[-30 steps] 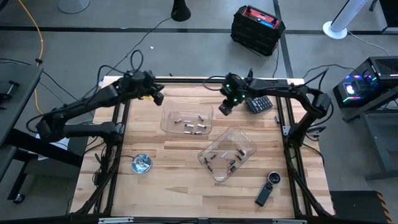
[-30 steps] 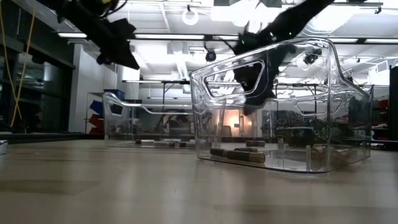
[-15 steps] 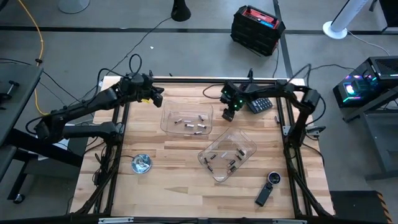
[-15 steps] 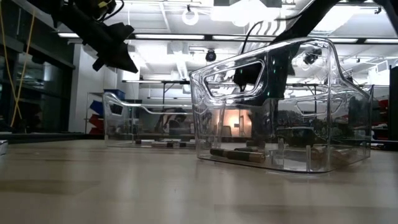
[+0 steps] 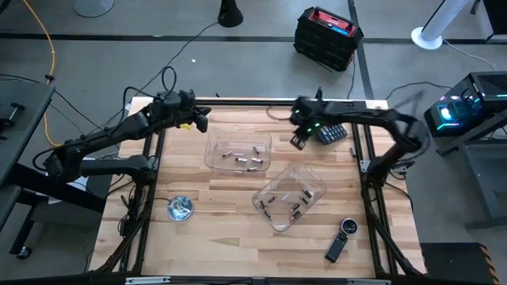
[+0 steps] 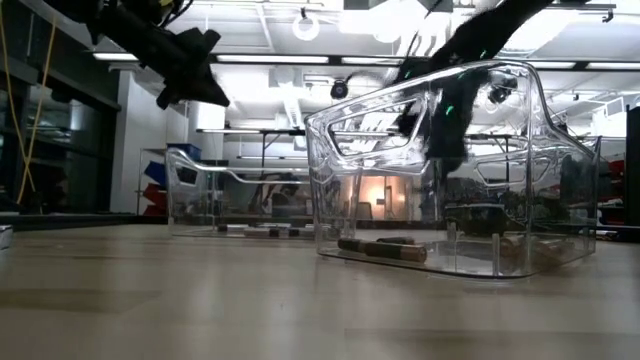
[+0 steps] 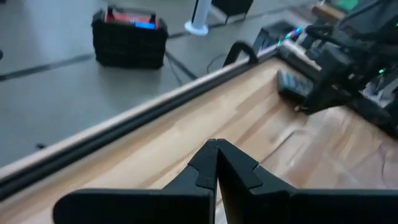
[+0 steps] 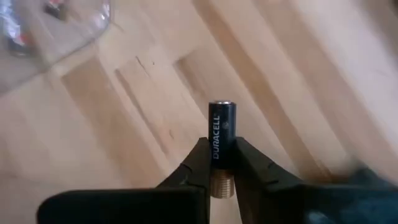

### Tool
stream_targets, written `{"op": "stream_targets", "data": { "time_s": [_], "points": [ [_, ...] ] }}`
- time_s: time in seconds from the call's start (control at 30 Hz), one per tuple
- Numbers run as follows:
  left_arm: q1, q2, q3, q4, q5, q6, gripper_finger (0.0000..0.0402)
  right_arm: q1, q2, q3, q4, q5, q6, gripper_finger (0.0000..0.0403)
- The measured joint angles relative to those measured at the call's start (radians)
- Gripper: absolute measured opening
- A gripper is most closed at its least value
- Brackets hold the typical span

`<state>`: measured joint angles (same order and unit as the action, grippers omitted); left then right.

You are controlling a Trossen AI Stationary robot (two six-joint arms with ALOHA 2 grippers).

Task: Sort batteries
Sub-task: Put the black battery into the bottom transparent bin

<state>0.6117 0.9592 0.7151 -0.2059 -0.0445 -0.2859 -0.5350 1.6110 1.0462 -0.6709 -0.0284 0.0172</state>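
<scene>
My right gripper (image 5: 299, 142) hangs above the table between the far clear tray (image 5: 238, 153) and a dark keypad (image 5: 329, 131), shut on a black battery (image 8: 219, 130) with a copper end. It shows behind the near tray in the low view (image 6: 440, 140). My left gripper (image 5: 201, 124) is shut and empty above the table's far left part; its fingers (image 7: 216, 165) meet. Several batteries lie in the far tray (image 5: 242, 158) and in the near tray (image 5: 290, 195), resting on the tray floors (image 6: 385, 248). My right gripper pinches the battery's copper-end half (image 8: 219, 163) between its two fingers (image 8: 198, 158). The battery lies along the fingers and sticks out past their tips, its silvery cap (image 8: 222, 104) pointing away. The fingers slant down toward the table. The battery is clear of the table.
A round shiny metal dish (image 5: 181, 208) sits near the table's left side, a black oblong gadget (image 5: 341, 242) near the front right. The near tray (image 6: 450, 170) stands turned at an angle. Bare wood lies between the trays and the near edge.
My right gripper has gone a little toward the table's right edge, away from the far tray's right end, still shut on the battery.
</scene>
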Motion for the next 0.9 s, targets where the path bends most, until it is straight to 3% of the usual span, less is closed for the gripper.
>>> {"op": "stream_targets", "data": {
  "time_s": [0.07,0.2,0.37,0.63,0.77,0.9],
  "points": [
    [0.001,0.0,0.0,0.043,0.0,0.0,0.0,0.011,-0.092,-0.003,-0.052,-0.019,0.028,0.0016],
    [0.003,0.001,0.0,0.115,0.006,0.03,0.0,0.093,-0.263,-0.001,-0.061,-0.193,0.12,0.0017],
    [0.003,0.003,0.0,0.152,0.006,0.033,0.0,0.279,-0.367,-0.001,-0.118,-0.262,0.297,0.0032],
    [0.003,0.003,0.0,0.153,0.007,0.002,0.0,0.537,-0.32,-0.039,-0.174,-0.207,0.597,0.0083],
    [0.003,0.003,0.0,0.159,0.007,0.006,0.0,0.564,-0.271,-0.071,-0.217,-0.195,0.624,0.0141],
    [0.003,0.003,0.0,0.161,0.007,0.007,0.0,0.512,-0.258,-0.05,-0.292,-0.161,0.575,0.0187]
  ]
}}
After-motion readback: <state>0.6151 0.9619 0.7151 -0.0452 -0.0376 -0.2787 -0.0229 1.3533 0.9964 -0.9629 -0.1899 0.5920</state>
